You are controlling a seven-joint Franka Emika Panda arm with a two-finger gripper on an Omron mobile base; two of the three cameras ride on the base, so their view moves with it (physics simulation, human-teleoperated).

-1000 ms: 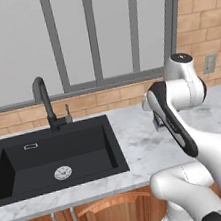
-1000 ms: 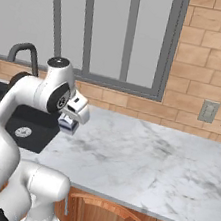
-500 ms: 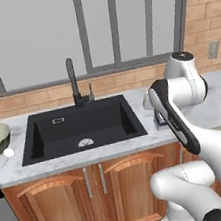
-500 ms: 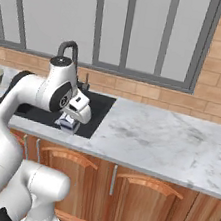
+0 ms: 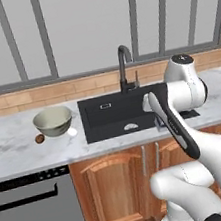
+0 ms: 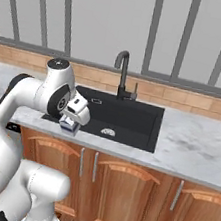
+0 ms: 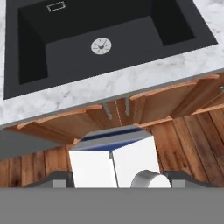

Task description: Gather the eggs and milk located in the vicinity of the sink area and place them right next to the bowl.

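Note:
My gripper (image 6: 71, 120) is shut on the milk (image 6: 68, 126), a small white carton with blue markings. It hangs over the counter's front edge, in front of the sink's (image 6: 117, 114) left part. In the hand view the milk (image 7: 109, 153) sits between the two fingers, with the sink (image 7: 100, 30) and cabinet doors beyond it. The cream-green bowl (image 5: 53, 120) stands on the counter left of the sink (image 5: 118, 112). A brown egg (image 5: 39, 139) lies at its front left. A small pale oval thing (image 5: 72, 132) lies at its front right.
A tall black faucet (image 5: 123, 67) rises behind the basin. Grey marble counter (image 6: 198, 141) runs on to the right of the sink. A dishwasher front (image 5: 36, 205) sits below the bowl, next to wooden cabinet doors (image 5: 119, 187). Windows line the back wall.
The whole picture has shifted right as the base drove left. The bowl and the egg have come into view. The gripper still holds the milk in the same pose.

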